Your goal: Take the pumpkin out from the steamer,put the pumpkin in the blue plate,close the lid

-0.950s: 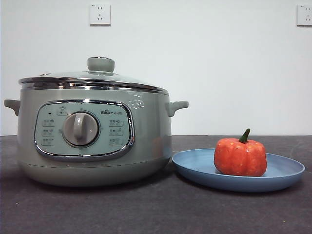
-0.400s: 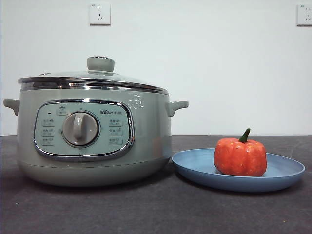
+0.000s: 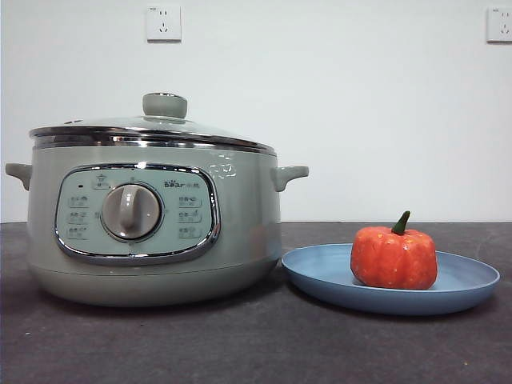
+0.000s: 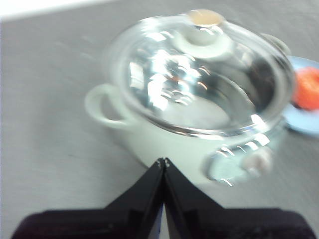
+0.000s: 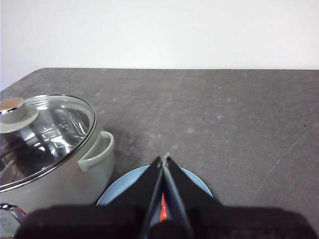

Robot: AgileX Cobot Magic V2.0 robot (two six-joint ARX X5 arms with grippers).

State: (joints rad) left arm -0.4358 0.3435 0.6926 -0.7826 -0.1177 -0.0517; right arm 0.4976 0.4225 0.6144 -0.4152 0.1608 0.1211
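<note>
Both grippers [image 4: 164, 162] [image 5: 163, 160] closed, clear of pumpkin [image 3: 394, 258].

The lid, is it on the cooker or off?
On. The lid sits flat on the steamer, steel rim resting all around.

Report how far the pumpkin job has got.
All three steps look done: the pumpkin sits on the blue plate, and the lid is seated on the steamer. Nothing is in hand: left gripper and right gripper are shut, holding nothing. Nothing visibly remains.
</note>
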